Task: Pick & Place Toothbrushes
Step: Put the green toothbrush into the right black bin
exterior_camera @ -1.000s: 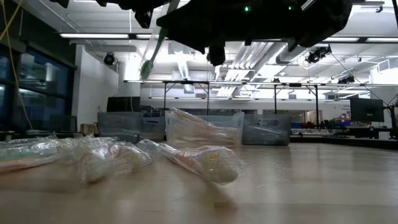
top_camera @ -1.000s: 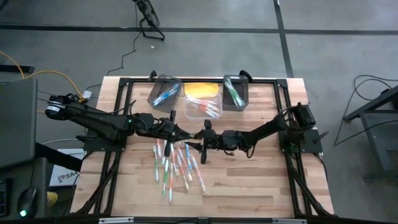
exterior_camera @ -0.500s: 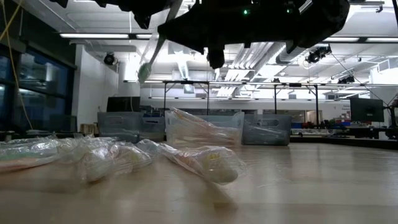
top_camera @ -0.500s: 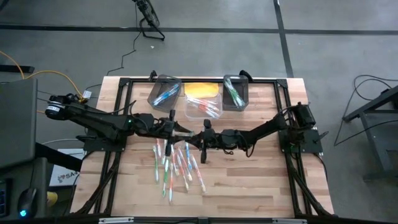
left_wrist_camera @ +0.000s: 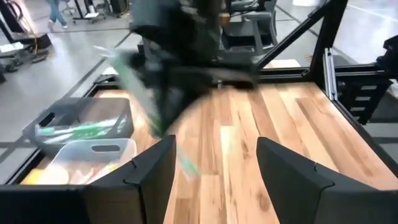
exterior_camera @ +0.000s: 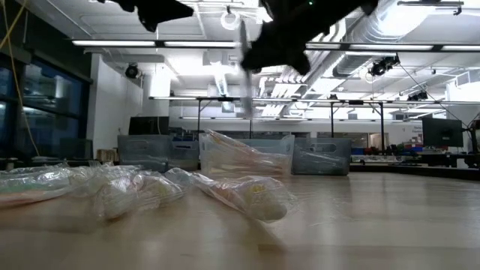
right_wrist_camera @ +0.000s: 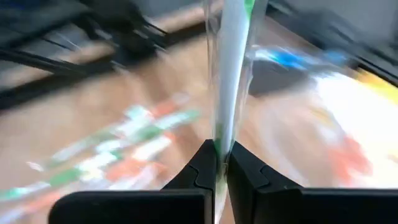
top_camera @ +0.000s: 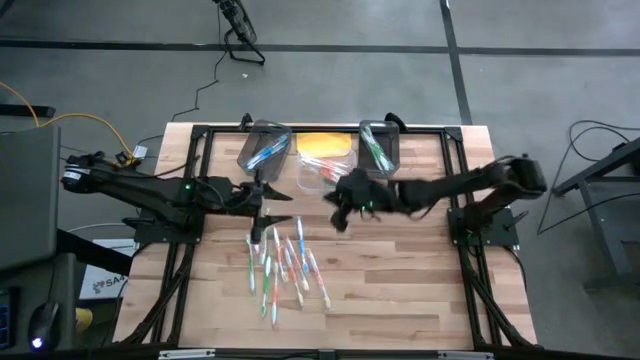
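Wooden plank table [top_camera: 400, 280], pale strips, black metal frame round the edges. Loose pile of wrapped toothbrushes [top_camera: 283, 262] lies at about 7 o'clock of table centre: thin plastic sticks in crinkly clear sleeves, green, blue, pink/red and white handles; roughly a dozen, exact count unclear. In the low view the wrappers [exterior_camera: 247, 195] look glossy and puffy.

Right gripper [right_wrist_camera: 219, 167] is clamped on one green-and-white toothbrush [right_wrist_camera: 231, 74], still in its clear sleeve, sticking straight out from the closed fingertips. From above this gripper [top_camera: 345, 207] hangs over the table just short of the bins, at about 12 o'clock of the pile. The low view shows the held brush [exterior_camera: 244, 71] hanging near vertical, well above the table.

Left gripper [left_wrist_camera: 214, 165] has fingers spread wide, nothing between them; smooth dark plastic fingers [left_wrist_camera: 152, 177]. From above it [top_camera: 262, 196] sits at 11 o'clock of the pile, near it.

Three rectangular bins along the far edge, 12 o'clock side: left dark clear bin [top_camera: 264, 148] with blue brushes, middle clear bin [top_camera: 327, 172] with pink/red ones, right dark bin [top_camera: 377, 148] with green ones. Yellow flat thing [top_camera: 324, 146] behind the middle bin, kind unclear.

Right arm [left_wrist_camera: 180, 43] blurs across the left wrist view, blocking much of the table there. Cables [top_camera: 60, 120] on the grey floor beside the table.
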Action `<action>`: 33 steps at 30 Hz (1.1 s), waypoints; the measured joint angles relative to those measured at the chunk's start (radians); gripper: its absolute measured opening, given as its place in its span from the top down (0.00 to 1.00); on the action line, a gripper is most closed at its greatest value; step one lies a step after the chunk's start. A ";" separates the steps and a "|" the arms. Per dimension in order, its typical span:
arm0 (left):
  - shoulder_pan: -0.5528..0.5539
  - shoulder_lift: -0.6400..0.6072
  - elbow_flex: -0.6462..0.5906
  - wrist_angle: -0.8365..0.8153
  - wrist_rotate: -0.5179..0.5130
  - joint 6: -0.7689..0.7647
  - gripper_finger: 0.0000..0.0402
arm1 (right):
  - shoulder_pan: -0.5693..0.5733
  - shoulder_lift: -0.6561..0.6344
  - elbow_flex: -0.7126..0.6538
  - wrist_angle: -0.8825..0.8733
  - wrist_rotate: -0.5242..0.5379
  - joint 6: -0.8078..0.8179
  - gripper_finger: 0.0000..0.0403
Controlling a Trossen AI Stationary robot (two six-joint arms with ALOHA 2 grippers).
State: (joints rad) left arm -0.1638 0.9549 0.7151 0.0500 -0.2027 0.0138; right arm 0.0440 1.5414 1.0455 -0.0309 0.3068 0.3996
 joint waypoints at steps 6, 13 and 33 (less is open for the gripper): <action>0.000 -0.033 0.000 -0.072 0.000 -0.018 0.50 | -0.173 -0.057 0.172 -0.488 -0.075 0.042 0.97; 0.000 -0.032 0.000 -0.110 0.000 -0.022 0.52 | -0.379 -0.028 0.317 -0.763 -0.269 0.026 0.97; 0.000 -0.032 0.000 -0.150 -0.001 -0.036 0.52 | -0.735 0.275 0.536 -1.090 -0.360 -0.334 0.97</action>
State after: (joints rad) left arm -0.1638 0.9234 0.7151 -0.1002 -0.2035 -0.0226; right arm -0.6914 1.8162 1.5814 -1.1210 -0.0536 0.0656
